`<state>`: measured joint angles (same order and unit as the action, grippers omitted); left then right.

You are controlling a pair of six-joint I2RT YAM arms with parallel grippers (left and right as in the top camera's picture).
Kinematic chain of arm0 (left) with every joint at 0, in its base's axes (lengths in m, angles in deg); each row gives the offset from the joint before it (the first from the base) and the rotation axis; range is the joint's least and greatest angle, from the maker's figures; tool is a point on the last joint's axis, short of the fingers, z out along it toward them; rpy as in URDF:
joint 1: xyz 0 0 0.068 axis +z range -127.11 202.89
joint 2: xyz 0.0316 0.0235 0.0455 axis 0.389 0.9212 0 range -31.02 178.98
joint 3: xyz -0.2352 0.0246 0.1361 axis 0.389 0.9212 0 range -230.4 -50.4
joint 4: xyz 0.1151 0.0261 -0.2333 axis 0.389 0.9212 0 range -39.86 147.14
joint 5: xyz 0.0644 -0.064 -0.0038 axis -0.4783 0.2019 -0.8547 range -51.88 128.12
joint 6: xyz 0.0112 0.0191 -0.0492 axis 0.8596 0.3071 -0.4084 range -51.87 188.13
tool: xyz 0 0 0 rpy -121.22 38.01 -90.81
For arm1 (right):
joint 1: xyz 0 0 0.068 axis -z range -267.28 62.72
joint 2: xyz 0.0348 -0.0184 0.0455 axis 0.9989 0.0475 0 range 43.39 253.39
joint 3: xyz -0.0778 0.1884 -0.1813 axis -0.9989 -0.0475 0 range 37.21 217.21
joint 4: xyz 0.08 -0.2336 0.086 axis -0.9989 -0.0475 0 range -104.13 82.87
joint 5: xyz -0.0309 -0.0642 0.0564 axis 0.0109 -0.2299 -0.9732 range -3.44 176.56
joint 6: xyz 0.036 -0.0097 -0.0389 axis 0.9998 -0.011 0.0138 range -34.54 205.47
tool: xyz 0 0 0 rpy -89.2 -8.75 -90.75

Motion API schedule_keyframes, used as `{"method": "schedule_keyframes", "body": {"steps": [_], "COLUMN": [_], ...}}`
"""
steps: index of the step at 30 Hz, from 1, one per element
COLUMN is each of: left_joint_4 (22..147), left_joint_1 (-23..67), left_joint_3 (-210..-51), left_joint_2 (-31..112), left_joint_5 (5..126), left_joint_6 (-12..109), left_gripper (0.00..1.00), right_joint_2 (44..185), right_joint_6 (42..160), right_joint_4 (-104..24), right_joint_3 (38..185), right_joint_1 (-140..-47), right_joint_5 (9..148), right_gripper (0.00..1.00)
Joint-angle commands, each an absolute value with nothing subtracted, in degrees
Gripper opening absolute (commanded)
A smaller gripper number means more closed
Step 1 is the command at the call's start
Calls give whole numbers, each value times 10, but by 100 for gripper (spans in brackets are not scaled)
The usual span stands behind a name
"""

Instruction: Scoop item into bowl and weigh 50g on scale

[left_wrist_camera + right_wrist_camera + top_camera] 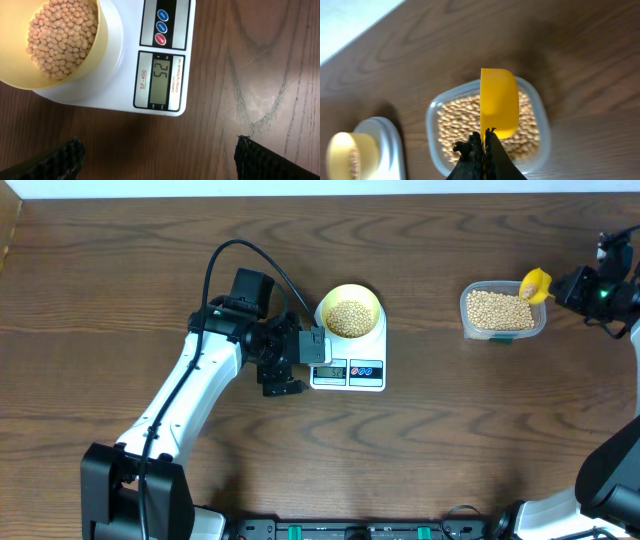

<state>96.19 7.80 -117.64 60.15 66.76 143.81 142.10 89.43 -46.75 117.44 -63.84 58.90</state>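
The pale-yellow bowl (349, 310) holds tan beans (349, 318) and stands on the white scale (372, 370). In the left wrist view the bowl (97, 50), its beans (62, 35) and the scale's display (161, 80), reading 52, show. My left gripper (283, 377) is open and empty above the table just left of the scale; its fingers (157, 157) frame bare wood. My right gripper (570, 287) is shut on the yellow scoop (535, 284), held over the clear tub (503, 311) of beans. The scoop (498, 102) shows edge-on above the tub (435, 145).
The wooden table's far edge (320, 194) runs along the top. The left arm (190, 395) crosses the left half of the table. The right arm's base (610, 470) is at the right edge.
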Motion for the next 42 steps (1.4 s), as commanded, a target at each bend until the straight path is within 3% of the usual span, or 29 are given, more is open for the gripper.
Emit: {"method": "schedule_keyframes", "body": {"steps": [1,8,14,18,24,28,37,42], "left_joint_4": [963,963,963,963,963,963,963,963], "left_joint_1": [81,81,81,81,81,81,81,81], "left_joint_3": [-1175,-1175,-1175,-1175,-1175,-1175,-1175,-1175], "left_joint_2": [595,595,595,595,595,595,595,595], "left_joint_5": [681,681,681,681,681,681,681,681], "left_joint_6": [1440,1440,1440,1440,1440,1440,1440,1440], "left_gripper": [98,98,98,98,98,98,98,98], "right_joint_2": [1407,1407,1407,1407,1407,1407,1409,1423], "right_joint_6": [861,789,762,720,719,718,702,664], "right_joint_4": [-469,-493,-509,-518,-568,-588,-482,-484], "right_joint_3": [1182,1182,1182,1192,1236,1298,1363,1348], "right_joint_1": [-658,-740,-843,-910,-930,-930,-931,-949], "right_joint_5": [668,798,1051,1074,1111,1002,504,438], "right_gripper": [1,1,1,1,1,1,1,1]}}
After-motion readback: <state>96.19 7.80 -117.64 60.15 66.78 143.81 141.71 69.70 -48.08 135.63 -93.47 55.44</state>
